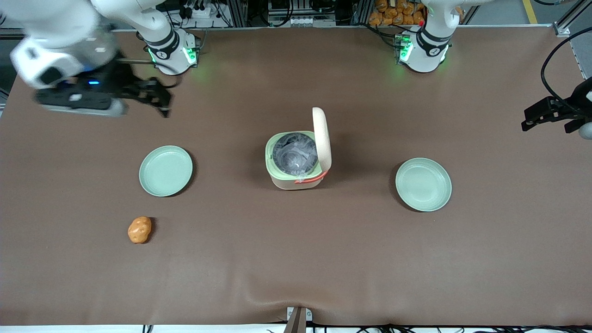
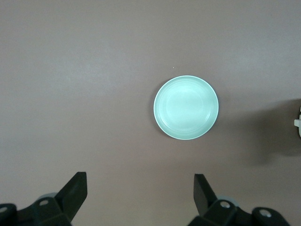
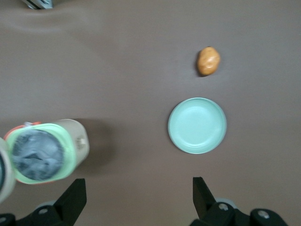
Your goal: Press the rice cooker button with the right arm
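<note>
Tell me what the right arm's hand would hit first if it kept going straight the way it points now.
Likely bare table. The right hand is open and points down over the cloth between the rice cooker and a green plate, touching neither. Its height above the table is unclear.

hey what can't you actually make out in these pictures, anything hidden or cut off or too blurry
- Rice cooker button: not identifiable in the front view; only a small blurred mark on its wall in the right wrist view.
- Rice cooker in the left wrist view: cut off by the edge.
- Gripper, open above the table toward the working arm's end: motion-blurred in the front view.
- Inner pot contents: blurred.
</note>
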`<state>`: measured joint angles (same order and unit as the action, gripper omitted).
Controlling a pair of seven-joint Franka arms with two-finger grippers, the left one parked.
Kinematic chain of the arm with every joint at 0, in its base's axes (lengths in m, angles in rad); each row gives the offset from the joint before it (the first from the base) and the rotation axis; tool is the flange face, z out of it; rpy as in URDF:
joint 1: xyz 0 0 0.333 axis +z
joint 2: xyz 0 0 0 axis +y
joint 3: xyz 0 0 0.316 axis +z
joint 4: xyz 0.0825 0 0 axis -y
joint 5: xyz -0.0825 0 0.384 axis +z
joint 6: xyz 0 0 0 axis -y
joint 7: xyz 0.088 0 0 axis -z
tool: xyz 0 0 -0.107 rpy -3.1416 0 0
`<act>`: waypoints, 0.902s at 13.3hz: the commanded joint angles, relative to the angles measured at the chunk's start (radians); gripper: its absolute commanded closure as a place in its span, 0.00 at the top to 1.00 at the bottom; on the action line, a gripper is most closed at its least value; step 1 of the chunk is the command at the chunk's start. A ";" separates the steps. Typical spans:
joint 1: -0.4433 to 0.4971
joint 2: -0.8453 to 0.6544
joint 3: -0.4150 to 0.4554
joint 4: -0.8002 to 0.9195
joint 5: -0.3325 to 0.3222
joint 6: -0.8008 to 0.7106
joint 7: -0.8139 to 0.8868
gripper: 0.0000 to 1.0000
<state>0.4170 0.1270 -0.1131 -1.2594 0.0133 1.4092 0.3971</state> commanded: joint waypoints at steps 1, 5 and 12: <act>-0.099 -0.039 0.018 -0.012 -0.006 -0.022 -0.154 1.00; -0.210 -0.058 0.021 -0.017 -0.004 -0.045 -0.338 1.00; -0.348 -0.063 0.021 -0.025 0.005 -0.061 -0.539 1.00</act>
<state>0.1168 0.0860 -0.1120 -1.2649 0.0140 1.3484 -0.0863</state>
